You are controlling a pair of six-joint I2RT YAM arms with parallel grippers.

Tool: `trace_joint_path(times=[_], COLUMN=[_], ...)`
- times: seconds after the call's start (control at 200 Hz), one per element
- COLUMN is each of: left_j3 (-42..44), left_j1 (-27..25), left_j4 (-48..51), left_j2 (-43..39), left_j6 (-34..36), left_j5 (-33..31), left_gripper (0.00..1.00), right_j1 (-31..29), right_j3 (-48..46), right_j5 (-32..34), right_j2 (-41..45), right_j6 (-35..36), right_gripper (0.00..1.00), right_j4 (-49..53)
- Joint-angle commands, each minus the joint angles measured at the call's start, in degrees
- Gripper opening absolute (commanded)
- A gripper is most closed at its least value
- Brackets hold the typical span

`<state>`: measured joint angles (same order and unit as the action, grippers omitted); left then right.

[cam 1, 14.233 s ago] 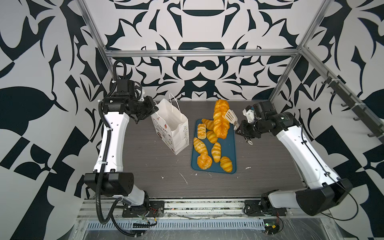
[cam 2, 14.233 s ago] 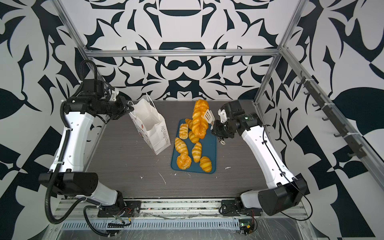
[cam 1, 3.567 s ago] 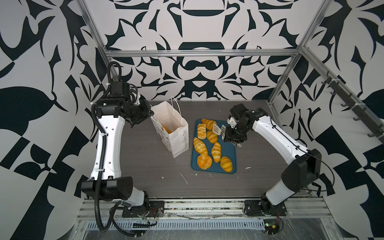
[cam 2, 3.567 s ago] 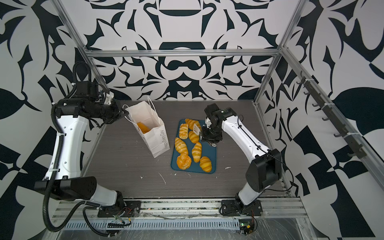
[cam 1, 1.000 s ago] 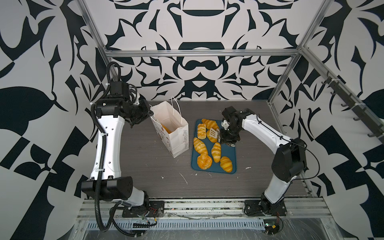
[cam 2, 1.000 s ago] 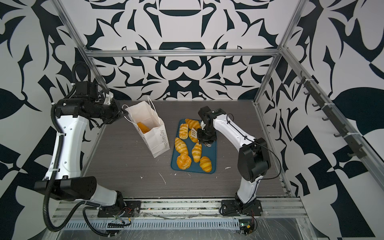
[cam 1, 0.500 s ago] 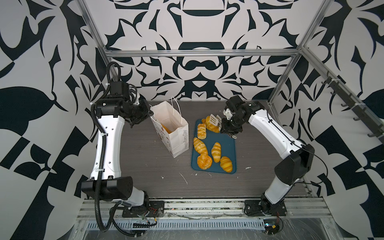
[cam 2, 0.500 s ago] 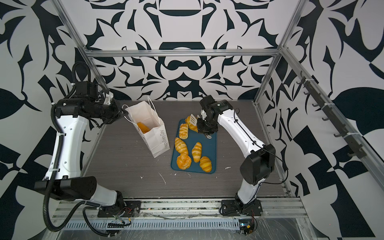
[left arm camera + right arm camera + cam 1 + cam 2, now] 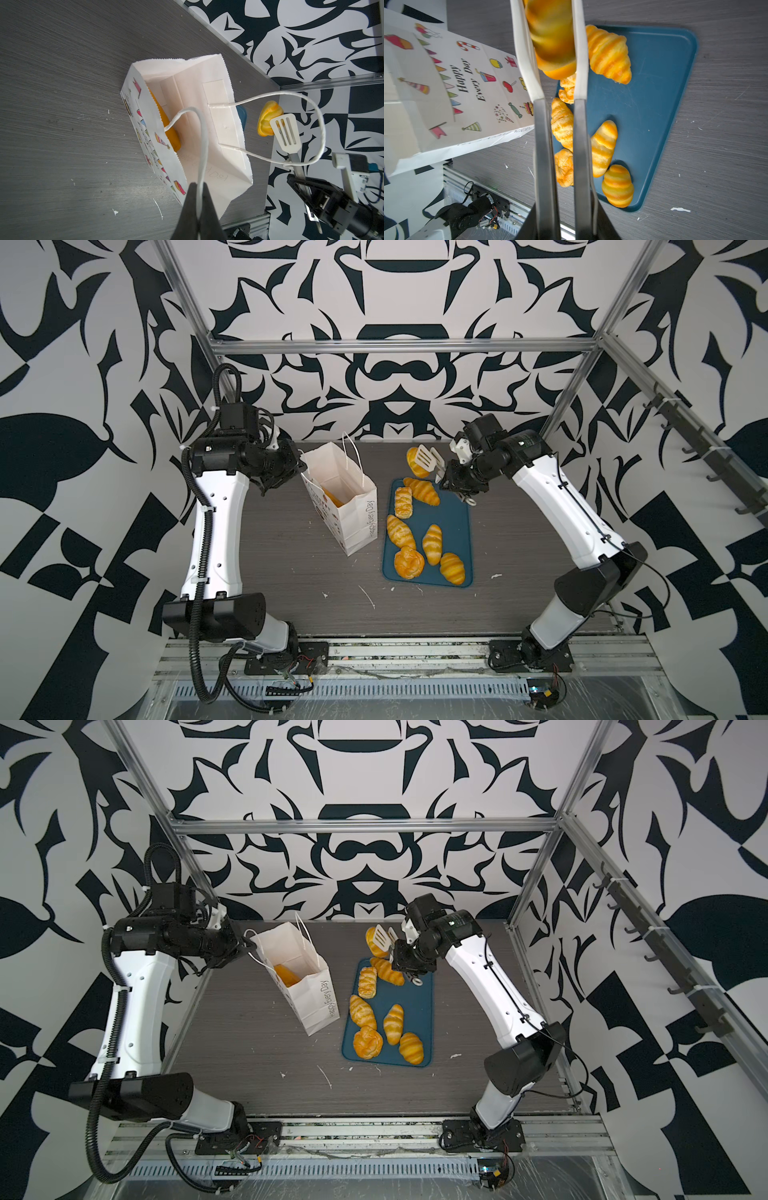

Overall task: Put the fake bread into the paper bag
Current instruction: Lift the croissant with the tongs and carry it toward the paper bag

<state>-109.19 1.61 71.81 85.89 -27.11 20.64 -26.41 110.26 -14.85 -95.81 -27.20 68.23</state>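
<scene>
Grey wood-grain table (image 9: 291,572) under black-and-white patterned walls, and I have two jobs at once. My left gripper (image 9: 196,187) is pinched tight on one cord handle (image 9: 202,135) of the paper bag (image 9: 353,514), holding its mouth open; one orange piece (image 9: 166,124) lies inside. My right gripper (image 9: 446,481) squeezes the tongs (image 9: 428,458), whose white slotted tips clamp a croissant (image 9: 413,460) in the air past the far end of the blue tray (image 9: 455,522), where six other pastries (image 9: 432,543) wait.

The croissant looks glossy and, I judge, is caught near one end. A jolt or a slackened squeeze could let it slide out onto the table short of the bag. The free handle loop (image 9: 226,105) arches across my way in and could snag the tips. If I pull the cord too hard, the light bag may tip or fold shut.
</scene>
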Motion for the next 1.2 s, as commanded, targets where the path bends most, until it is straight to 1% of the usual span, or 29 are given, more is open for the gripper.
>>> trace_joint_path(times=[0.0,0.175,0.485,0.825,1.195], left_j3=[0.0,0.0,0.1,0.3,0.2], left_j1=[0.3,0.2,0.2,0.3,0.3], left_j4=[1.6,1.6,1.5,1.4,1.5], left_j2=[-0.1,-0.1,0.0,-0.2,-0.3], left_j6=[-0.1,-0.1,-0.3,-0.5,-0.3], left_j5=[0.5,0.5,0.8,0.8,0.6], left_gripper=[0.00,0.00,0.00,0.00,0.00], right_j1=[-0.3,-0.7,-4.5,-8.8,-14.8], right_j3=[2.2,-0.4,0.7,3.9,8.7], right_j5=[-4.4,-10.3,-13.3,-15.3,-16.2], right_j2=[4.1,7.9,10.5,9.0,4.7], right_j6=[-0.9,-2.7,-1.0,-0.5,1.6], right_gripper=[0.32,0.32,0.32,0.31,0.30], right_j4=[-6.1,-14.3,-19.7,-21.2,-18.9])
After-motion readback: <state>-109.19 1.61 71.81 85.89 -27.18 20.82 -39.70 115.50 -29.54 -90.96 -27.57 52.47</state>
